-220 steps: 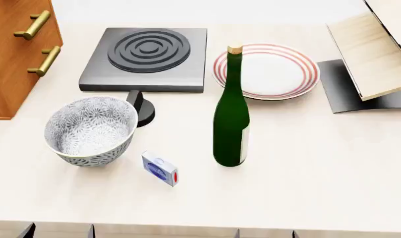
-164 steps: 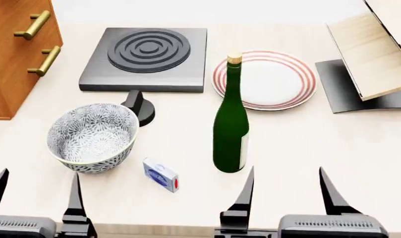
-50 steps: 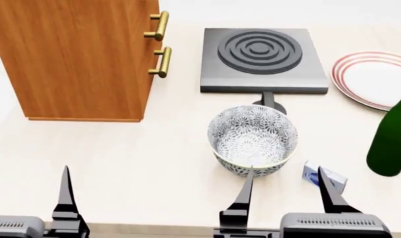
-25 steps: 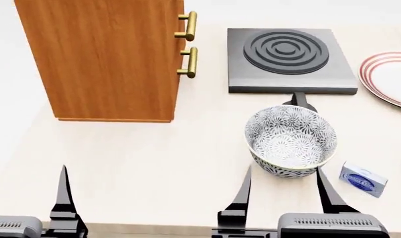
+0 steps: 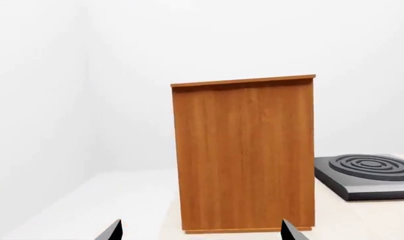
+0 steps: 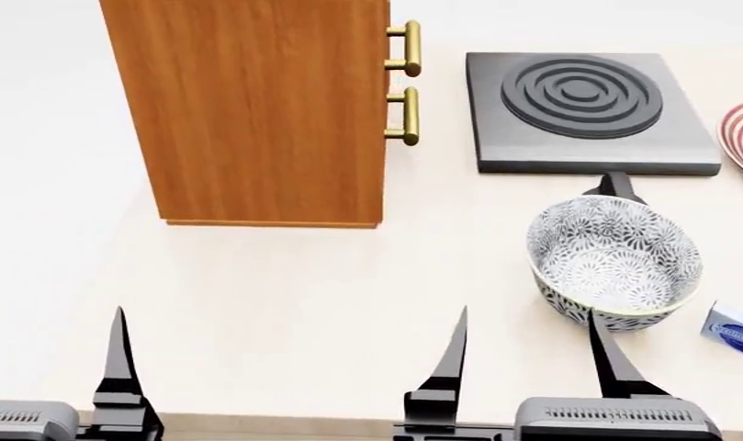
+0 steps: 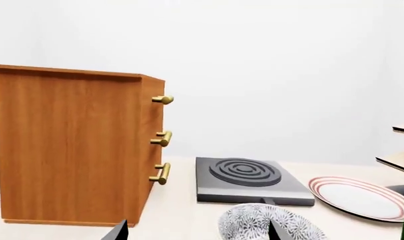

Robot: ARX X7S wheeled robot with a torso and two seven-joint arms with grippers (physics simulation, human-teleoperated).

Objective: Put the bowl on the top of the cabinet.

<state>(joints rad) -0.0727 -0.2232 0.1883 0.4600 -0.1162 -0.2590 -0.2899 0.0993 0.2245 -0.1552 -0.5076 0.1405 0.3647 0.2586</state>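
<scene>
Bowl: the deep round white ceramic bowl with a dense dark floral pattern (image 6: 613,259) sits upright on the pale cream countertop (image 6: 286,303), at the right of the head view, a little below the middle. In the right wrist view only its patterned rim (image 7: 268,225) shows, at the lower edge of the frame.

Cabinet: the tall orange-brown wooden cabinet (image 6: 254,101) fills the upper left-centre of the head view, with brass bar handles (image 6: 404,115) on its right-facing front. It stands well apart from the bowl, and its flat top edge shows in the left wrist view (image 5: 245,150).

Hot plate: the dark grey square hot plate with concentric rings (image 6: 586,110) lies at the upper right of the head view, behind the bowl; its black knob (image 6: 613,184) sits just beyond the bowl's far rim.

Plate: a flat white plate with red rings (image 7: 358,197) lies to the right of the hot plate in the right wrist view.

Box: a small blue and white box (image 6: 737,329) lies just right of the bowl, cut by the frame edge.

Left gripper: the left gripper (image 6: 47,358), at the lower left of the head view, has its black fingers spread wide, holding nothing.

Right gripper: the right gripper (image 6: 531,358), at the lower right, is spread wide and empty, one fingertip (image 6: 601,344) overlapping the bowl's near rim in the frame; actual contact cannot be told.
</scene>
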